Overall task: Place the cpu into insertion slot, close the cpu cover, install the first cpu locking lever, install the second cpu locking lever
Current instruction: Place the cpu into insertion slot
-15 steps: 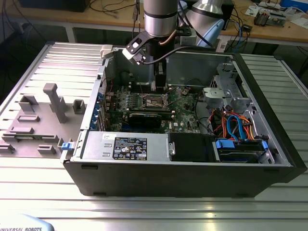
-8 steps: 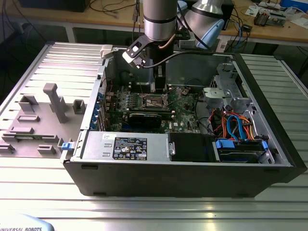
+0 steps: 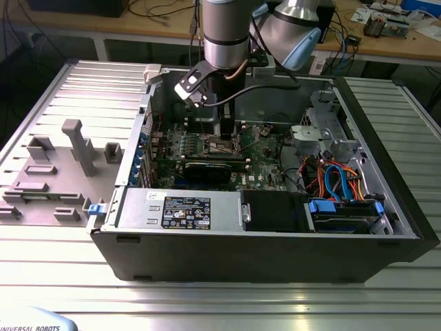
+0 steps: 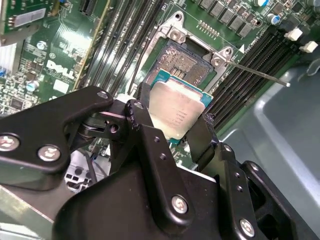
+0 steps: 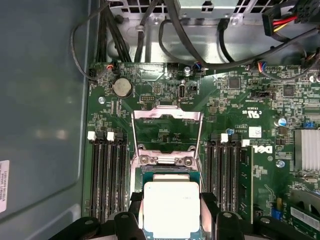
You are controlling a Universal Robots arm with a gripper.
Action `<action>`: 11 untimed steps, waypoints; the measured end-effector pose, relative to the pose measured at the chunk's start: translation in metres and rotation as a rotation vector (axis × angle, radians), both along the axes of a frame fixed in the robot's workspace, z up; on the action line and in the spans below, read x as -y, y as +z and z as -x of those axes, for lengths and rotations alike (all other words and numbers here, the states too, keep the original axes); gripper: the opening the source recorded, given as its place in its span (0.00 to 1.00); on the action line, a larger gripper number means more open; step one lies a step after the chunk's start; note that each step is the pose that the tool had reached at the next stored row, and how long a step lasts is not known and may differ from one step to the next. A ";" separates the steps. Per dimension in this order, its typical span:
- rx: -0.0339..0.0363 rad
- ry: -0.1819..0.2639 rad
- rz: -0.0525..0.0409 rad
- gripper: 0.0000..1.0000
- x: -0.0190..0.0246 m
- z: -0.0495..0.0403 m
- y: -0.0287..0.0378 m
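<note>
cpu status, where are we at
Status: gripper shut on cpu. Chip held close by the insertion slot, not seated. The cpu cover stands open. Nothing seen between chip and slot.

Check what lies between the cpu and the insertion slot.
Nothing. In the second wrist view the end effector holds the cpu over the open insertion slot, the stretch between bare.

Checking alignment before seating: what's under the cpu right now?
The pincer holds the cpu over the open insertion slot: some contacts and rim show; the rest is hidden by the chip.
</note>
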State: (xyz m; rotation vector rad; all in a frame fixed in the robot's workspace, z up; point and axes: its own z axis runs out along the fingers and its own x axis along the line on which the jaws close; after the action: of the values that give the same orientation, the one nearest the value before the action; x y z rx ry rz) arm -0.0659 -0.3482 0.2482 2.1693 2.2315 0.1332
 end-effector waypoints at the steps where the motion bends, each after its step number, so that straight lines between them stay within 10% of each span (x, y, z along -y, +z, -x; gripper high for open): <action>1: -0.0001 0.000 0.0001 0.54 -0.0012 0.0001 -0.0030; 11: -0.0002 0.002 -0.0001 0.54 -0.0051 0.0006 -0.0191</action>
State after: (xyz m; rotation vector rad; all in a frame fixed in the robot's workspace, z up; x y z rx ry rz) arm -0.0665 -0.3431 0.2291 2.1672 2.2340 0.1331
